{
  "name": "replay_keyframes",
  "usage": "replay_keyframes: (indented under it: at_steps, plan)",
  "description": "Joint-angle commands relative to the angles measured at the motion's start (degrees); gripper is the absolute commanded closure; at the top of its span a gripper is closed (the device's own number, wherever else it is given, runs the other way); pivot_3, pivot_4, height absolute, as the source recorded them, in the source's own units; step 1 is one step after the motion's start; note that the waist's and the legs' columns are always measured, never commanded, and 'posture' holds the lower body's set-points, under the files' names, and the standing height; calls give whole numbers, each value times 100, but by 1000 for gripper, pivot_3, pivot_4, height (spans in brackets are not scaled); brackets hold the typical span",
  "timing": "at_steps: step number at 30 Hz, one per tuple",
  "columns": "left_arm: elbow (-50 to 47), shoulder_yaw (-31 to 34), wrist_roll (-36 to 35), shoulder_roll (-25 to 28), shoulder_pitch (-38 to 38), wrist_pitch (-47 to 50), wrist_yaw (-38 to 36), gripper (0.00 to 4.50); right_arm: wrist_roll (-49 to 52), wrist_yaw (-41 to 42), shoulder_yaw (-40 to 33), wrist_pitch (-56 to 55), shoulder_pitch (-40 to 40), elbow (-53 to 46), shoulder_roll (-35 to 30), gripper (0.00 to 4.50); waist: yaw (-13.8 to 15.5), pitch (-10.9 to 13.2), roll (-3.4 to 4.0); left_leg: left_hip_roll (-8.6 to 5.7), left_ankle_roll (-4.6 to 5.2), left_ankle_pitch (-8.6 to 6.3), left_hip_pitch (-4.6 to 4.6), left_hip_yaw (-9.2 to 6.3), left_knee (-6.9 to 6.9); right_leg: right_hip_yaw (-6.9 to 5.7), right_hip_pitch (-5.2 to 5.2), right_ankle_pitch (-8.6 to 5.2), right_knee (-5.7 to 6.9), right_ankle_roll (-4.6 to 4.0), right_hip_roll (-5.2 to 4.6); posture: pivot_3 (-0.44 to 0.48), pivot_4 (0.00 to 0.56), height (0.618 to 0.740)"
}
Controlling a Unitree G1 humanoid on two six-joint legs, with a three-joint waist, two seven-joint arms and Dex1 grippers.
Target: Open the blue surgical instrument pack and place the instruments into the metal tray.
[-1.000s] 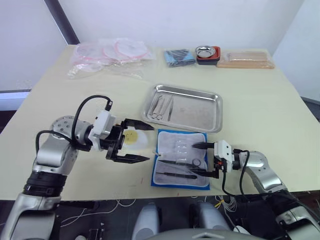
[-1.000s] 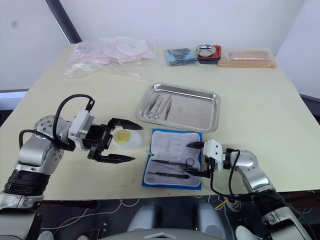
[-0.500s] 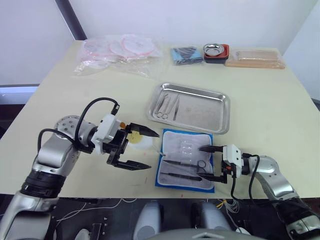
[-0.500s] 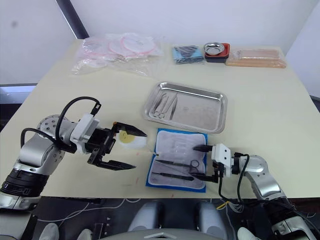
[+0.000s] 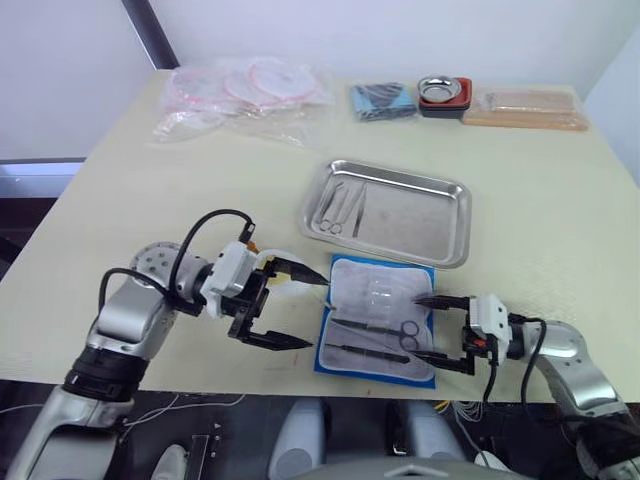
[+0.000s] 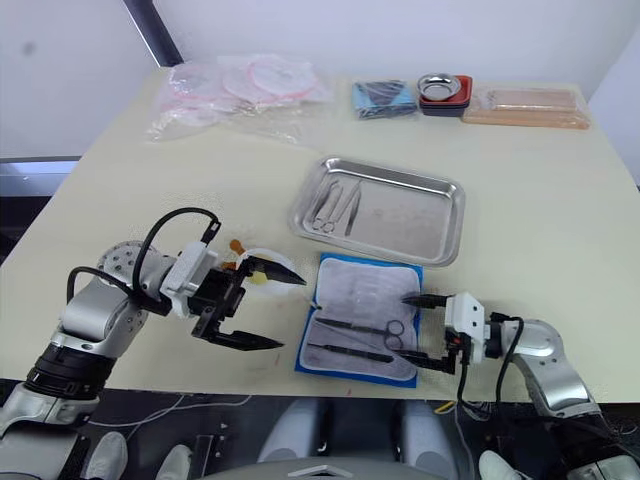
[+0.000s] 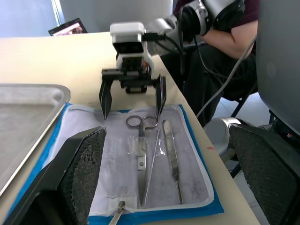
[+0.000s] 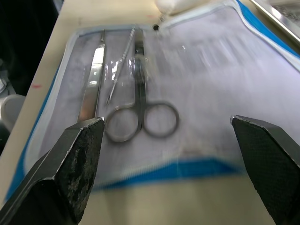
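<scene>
The blue surgical instrument pack (image 5: 345, 362) lies unfolded near the table's front edge, pale lining up. On the lining rest ring-handled scissors (image 5: 385, 328), a scalpel handle and a thin probe (image 7: 150, 164). Behind the pack sits the metal tray (image 5: 425, 215), with a few instruments (image 5: 338, 210) at its left end. My left gripper (image 5: 316, 312) is open at the pack's left edge. My right gripper (image 5: 417, 326) is open at the pack's right edge, its fingers astride the scissors' rings (image 8: 140, 119).
At the back of the table are plastic bags with pink rings (image 5: 240, 92), a dark blue bundle (image 5: 383, 100), a small bowl in a red holder (image 5: 445, 92) and a tan box (image 5: 525, 108). A white and yellow round item (image 5: 262, 264) lies by my left gripper. A seated person (image 7: 225, 42) is behind my right arm.
The camera has shifted, so the whole table sits differently in view. My left gripper has edged slightly closer to the pack's left edge. Both grippers stay open.
</scene>
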Motion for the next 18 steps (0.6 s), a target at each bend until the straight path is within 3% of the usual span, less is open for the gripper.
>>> replay_keyframes:
  at_steps: [1,6,18]
  plan:
    - [-53,-11,147,-116,81,-199,-203,71,223,29,-237,229,204,-384,-140,0,-14,18,10,0,0,0,0,0,2,0,0,0,1,0,4,0,150,740]
    - [-94,-85,300,-358,125,-204,-27,71,425,21,-489,468,433,-979,-348,0,-16,52,48,3,0,0,5,1,20,6,-2,0,29,-1,16,0,150,740]
    - [458,-387,1119,-988,134,-658,341,71,1249,-152,-1291,1319,769,-2505,-829,0,-20,58,38,2,0,0,18,2,37,14,-3,-1,76,-2,20,0,150,740]
